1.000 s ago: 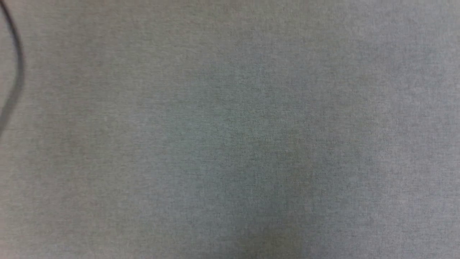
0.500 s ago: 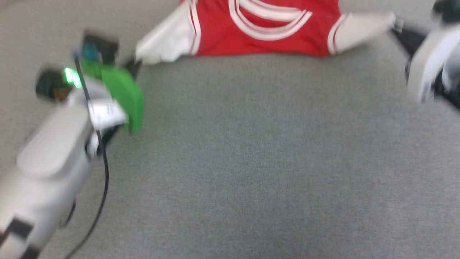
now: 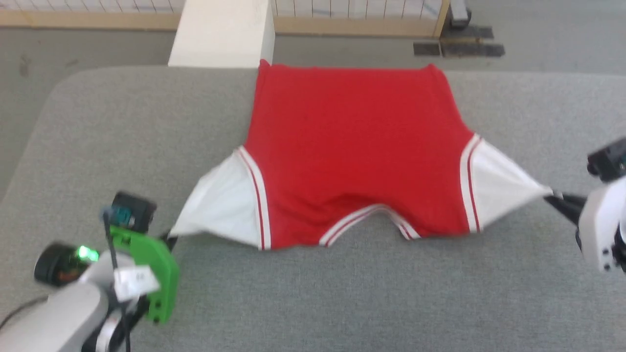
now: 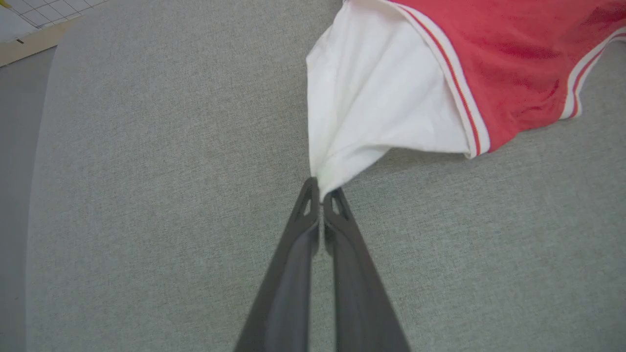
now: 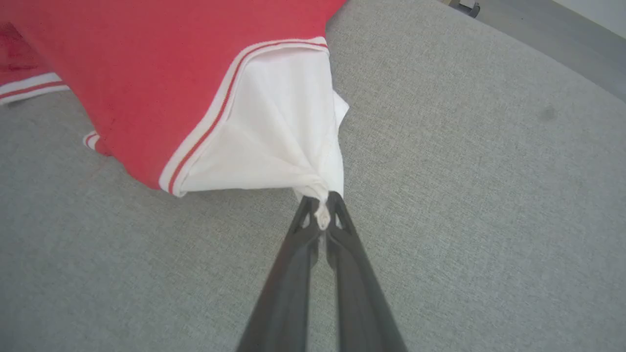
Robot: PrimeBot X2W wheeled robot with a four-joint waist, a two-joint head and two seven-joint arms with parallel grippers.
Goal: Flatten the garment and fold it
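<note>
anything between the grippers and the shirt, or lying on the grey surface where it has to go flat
Nothing visible. The left gripper is shut on one white sleeve tip, the right gripper on the other, so both hold the garment. No object shows on the grey table around it.

A grey fabric tabletop [image 3: 98, 122] fronts a white block [image 3: 222, 32], a wood-trimmed grid wall [image 3: 352, 12] and dark floor mats [image 3: 457, 48].
</note>
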